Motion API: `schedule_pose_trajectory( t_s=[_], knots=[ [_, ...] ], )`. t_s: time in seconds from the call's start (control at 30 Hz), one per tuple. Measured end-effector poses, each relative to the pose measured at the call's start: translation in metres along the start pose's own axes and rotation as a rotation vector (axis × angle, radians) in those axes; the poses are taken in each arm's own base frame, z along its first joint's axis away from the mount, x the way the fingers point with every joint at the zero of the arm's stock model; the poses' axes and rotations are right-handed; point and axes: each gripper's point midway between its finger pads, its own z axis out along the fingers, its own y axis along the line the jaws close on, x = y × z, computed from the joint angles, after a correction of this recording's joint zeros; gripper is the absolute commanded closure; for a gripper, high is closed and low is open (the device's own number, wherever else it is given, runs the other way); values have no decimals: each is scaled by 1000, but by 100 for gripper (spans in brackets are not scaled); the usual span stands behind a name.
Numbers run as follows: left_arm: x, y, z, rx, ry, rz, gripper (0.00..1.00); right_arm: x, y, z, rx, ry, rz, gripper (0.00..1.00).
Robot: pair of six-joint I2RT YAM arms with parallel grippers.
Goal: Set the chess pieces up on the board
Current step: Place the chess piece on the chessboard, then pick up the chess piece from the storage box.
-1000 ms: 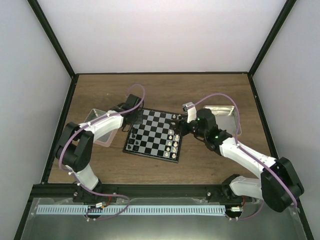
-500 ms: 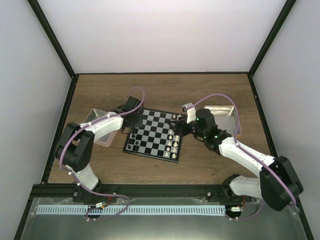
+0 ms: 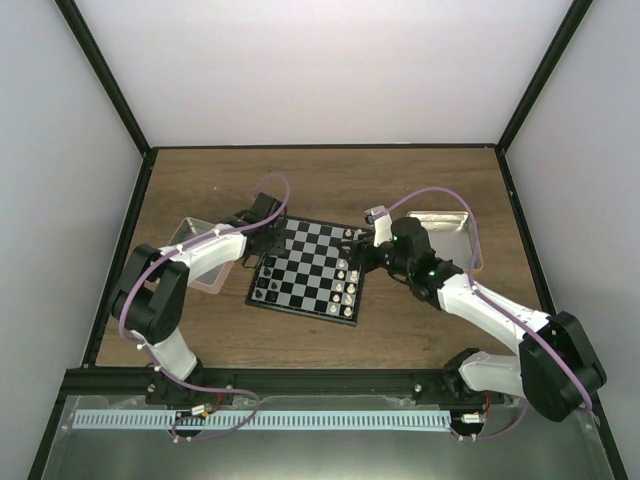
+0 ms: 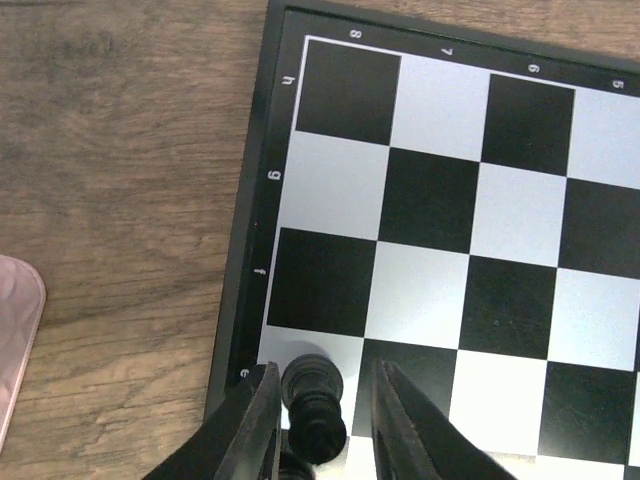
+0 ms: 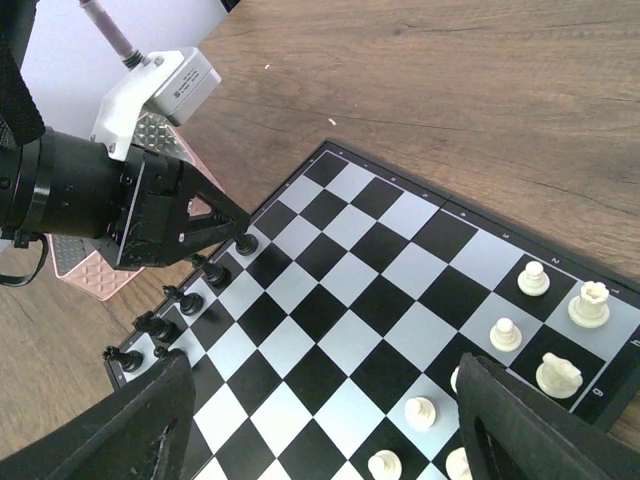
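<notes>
The left gripper (image 4: 322,372) hung over the left edge of the board (image 4: 430,200), its jaws only narrowly parted on either side of one black chess piece (image 4: 315,405) and apparently not pinching it. A sliver of square showed beside the right finger (image 4: 395,420), though whether the other finger touched the piece could not be told from the wrist view. The piece stood upright on a pale square in the outermost file, just inside the rim and partway along the edge from the far-left corner. Its long axis ran straight up between the fingers, so the next move probably turned on rising along that axis without brushing it sideways. The other black pieces (image 5: 165,315) lined the same edge toward the near-left corner, close under the gripper's path. The right gripper (image 5: 330,430) stood wide apart and held nothing, above the opposite edge where the white pieces (image 5: 540,340) stood. The left arm was therefore much the nearer.
</notes>
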Motion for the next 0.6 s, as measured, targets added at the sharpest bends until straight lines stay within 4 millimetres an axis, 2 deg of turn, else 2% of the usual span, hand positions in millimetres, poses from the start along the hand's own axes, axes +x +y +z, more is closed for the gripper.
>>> schedule_pose_trajectory(
  t_s=[0.23,0.37,0.5,0.6],
  knots=[
    [1,3,-2,-15,7,11,52,-4,-5,-4,37,-14,3,26],
    [-6,2,-12,-12,-19,6,45,-11,-17,-8,115,-45,39,26],
    [-24,1,-39,7,-98,-20,41,-23,-44,-16,247,-78,115,27],
    [-42,0,-71,34,-190,-43,39,-37,-83,-28,367,-117,212,28]
  ],
)
